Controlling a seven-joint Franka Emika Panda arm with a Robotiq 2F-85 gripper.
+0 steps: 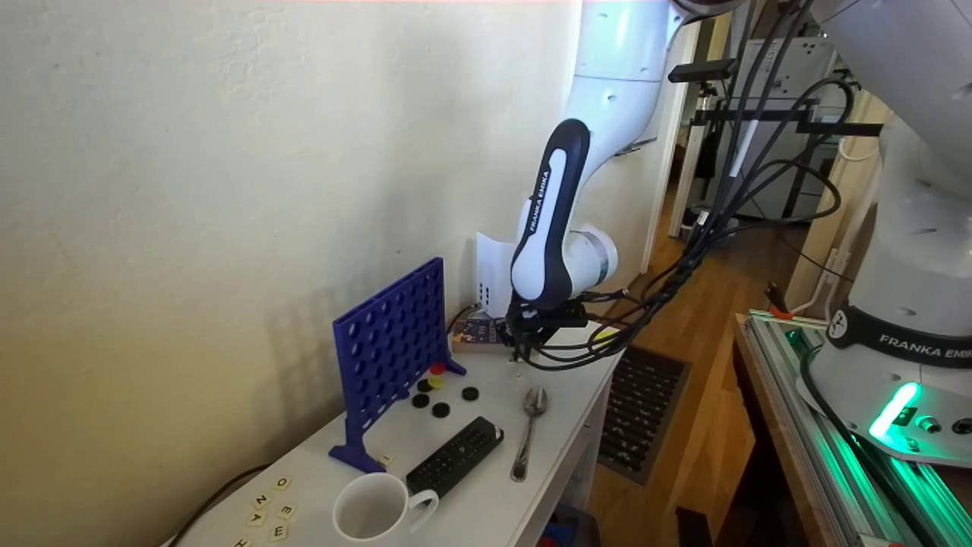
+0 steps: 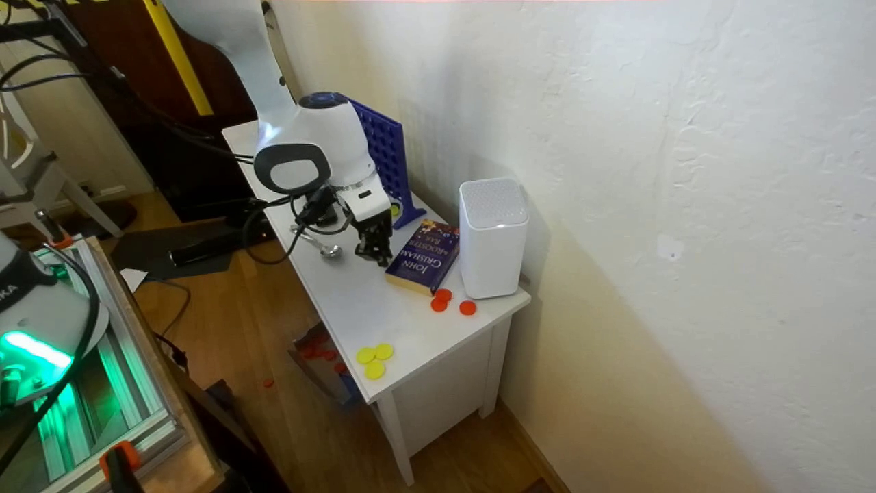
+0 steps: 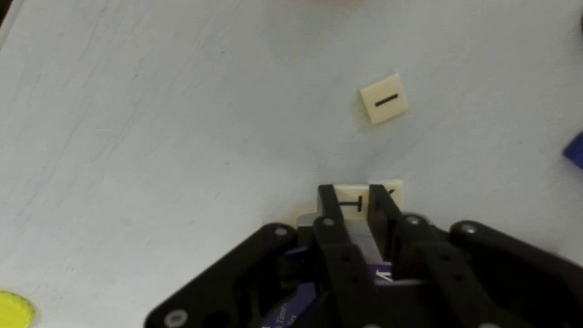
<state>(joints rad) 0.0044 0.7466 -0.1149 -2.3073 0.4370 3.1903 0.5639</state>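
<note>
Three square cream letter tiles [image 3: 385, 99] in wrist view, three round yellow discs [image 2: 374, 370], three round red discs [image 2: 467, 308] at the end of the white bench [image 2: 335, 291], T-marked tile [image 3: 351, 206] black-lettered, near the purple paperback [image 2: 423, 257], gripped by the narrowly parted hand [image 3: 351, 190].

The book [image 2: 426, 257] is reading "JOHN GRISHAM" and "ROOSTER BAR"; near it, the arm [image 1: 554, 220] is showing "FRANKA EMIKA" and a tile [image 3: 350, 198], "T".

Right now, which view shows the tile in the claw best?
The wrist view: it shows the tile close up, held in the claw, its sideways T readable. Both exterior views show the claw from afar; I can't make the tile out in either.
</note>
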